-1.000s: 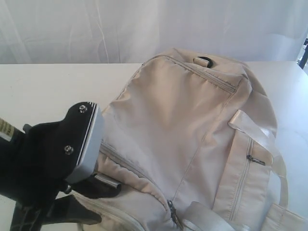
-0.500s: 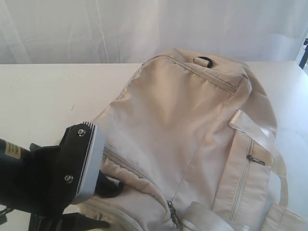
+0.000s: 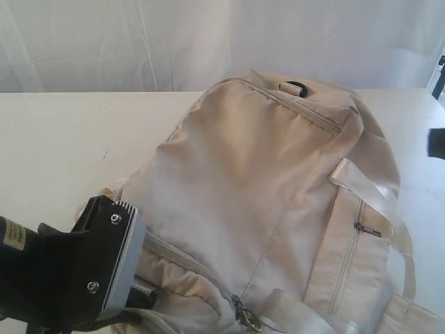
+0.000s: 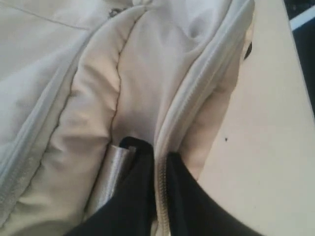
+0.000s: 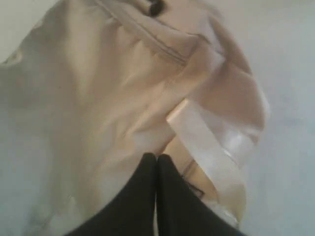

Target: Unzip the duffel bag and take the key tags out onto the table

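Note:
The cream duffel bag lies zipped on the white table, filling the middle and right of the exterior view. My left gripper sits at the bag's near left corner. In the left wrist view it is shut on the bag's zipper seam, with the zipper tape running between the black fingers. My right gripper is shut with nothing in it and hovers over the bag near a pale strap. The key tags are hidden.
A metal zipper pull hangs at the bag's near edge. The side pocket's zipper pull and webbing strap lie on the right, and a black D-ring sits at the far end. A white curtain backs the table.
My left gripper has moved down toward the near left corner, dragging the bag's fabric with it. A dark shape has appeared at the exterior view's right edge.

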Controlling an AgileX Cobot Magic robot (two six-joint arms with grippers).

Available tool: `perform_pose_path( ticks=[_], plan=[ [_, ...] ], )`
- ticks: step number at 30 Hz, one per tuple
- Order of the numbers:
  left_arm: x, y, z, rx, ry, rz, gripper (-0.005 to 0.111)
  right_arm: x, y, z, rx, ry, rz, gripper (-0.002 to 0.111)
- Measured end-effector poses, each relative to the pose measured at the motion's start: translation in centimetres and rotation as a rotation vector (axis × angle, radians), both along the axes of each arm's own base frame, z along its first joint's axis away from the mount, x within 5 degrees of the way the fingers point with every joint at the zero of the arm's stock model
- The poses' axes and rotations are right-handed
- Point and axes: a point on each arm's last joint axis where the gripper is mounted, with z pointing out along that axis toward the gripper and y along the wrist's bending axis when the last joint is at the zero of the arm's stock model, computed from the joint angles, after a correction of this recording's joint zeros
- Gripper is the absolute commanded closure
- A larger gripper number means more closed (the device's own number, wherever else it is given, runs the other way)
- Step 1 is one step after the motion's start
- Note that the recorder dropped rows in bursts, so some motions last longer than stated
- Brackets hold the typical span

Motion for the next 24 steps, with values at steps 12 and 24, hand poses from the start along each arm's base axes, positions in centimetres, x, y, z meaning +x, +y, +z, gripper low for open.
perform_pose_path(
  ticks=[12,24],
  plan=[
    [0.7,5.0,2.2,0.278,-0.269,0.31,0.107,9.0,0.4,-0.3,0.041,0.099,0.129,0.061],
    [1.6,7.5,3.9,0.337,-0.467,0.587,0.107,16.7,2.0,-6.5,0.056,0.309,0.189,0.06]
  ],
)
